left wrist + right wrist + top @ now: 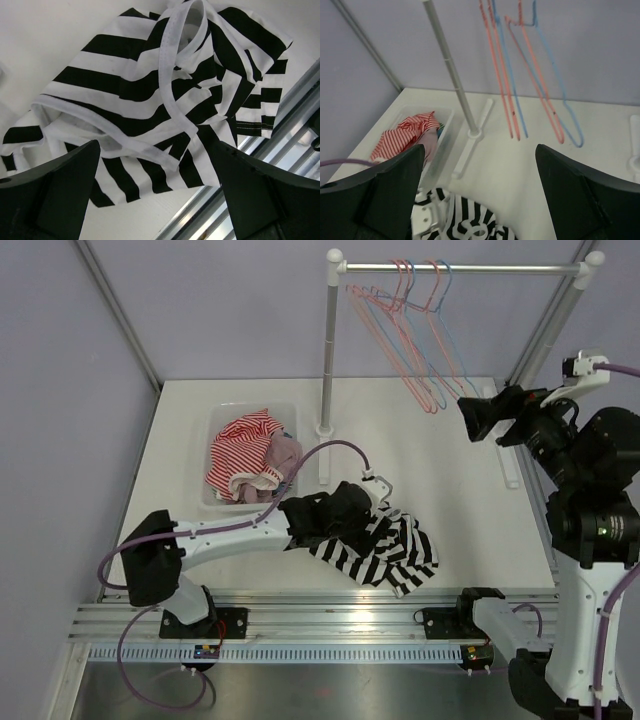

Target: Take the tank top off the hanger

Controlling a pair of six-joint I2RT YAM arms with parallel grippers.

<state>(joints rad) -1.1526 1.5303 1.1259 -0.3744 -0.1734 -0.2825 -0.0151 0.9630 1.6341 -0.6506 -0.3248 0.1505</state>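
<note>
You're looking at the tank top (pixel 385 552) lying crumpled on the table (pixel 470 510), near the front edge and about centre, just behind the aluminium rail (pixel 330 620). It's black and white striped, bunched up, with the white-trimmed straps showing on top in the left wrist view (pixel 172 75).

Your left gripper (pixel 352 504) is hovering right over the tank top's left part. Its fingers (pixel 65 185) are standing wide apart and gripping nothing; the fabric is sitting in the gap below them. Whether the tips are touching the cloth, you can't tell from these views.

Your right gripper (pixel 476 420) is hanging high at the right side, well apart from the tank top and pointing toward the rack. Its fingers (pixel 385 190) are also spread wide, with nothing between them. Its wrist camera is catching the tank top (pixel 470 222) at the bottom of the view.

The pink and blue wire hangers (pixel 420 340) are hanging bare on the bar (pixel 460 268) at the back. The rack's pole (pixel 329 350) is standing just right of a clear bin (pixel 222 420), which is holding a red-and-white striped garment (pixel 240 455) and other bunched clothes.
</note>
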